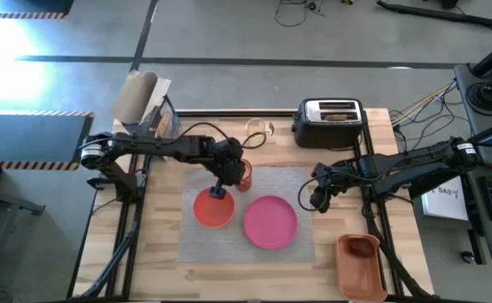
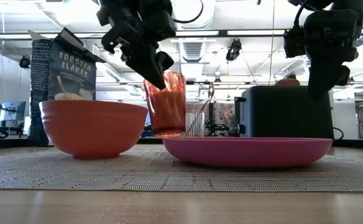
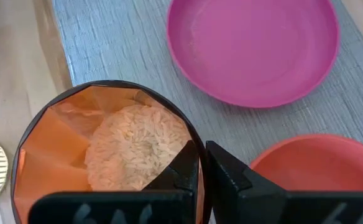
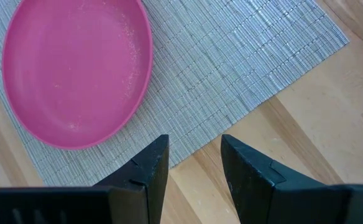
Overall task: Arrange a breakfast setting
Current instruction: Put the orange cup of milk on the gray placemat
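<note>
- The left tool [image 2: 160, 71] is clenched on the rim of the cup [image 2: 166, 102], one finger inside and one outside. The cup is tilted and lifted clear of the mat [image 1: 296, 240], hanging just beside the bowl [image 1: 213, 209].
- The left wrist view shows pale rice-like grains, not a drink, heaped at the bottom of the cup [image 3: 107, 155]. The rim grip leaves the mouth free, so my guess is the cup is held this way for tipping into the bowl [image 3: 321, 165].
- The bowl sits on the left part of the mat, empty as far as the pictures show. The pink plate [image 1: 270, 221] lies touching or almost touching it on the right, also bare.
- The right tool [image 4: 194, 165] hangs released over the right edge of the mat [image 4: 243, 74], holding nothing. It waits near the plate [image 4: 76, 68], out of the left arm's way.
- A toaster [image 1: 330, 122] stands at the back of the surface [image 1: 170, 269] with a brown slice showing in its slot. The right tool's spot between toaster and plate would suit fetching that toast later.
- A cereal box [image 2: 60, 68] stands at the back left, and a clear glass [image 1: 259, 129] sits behind the mat.
- An orange bin [image 1: 361, 265] with something dark red in it rests at the near right corner. No spoon shows anywhere.
</note>
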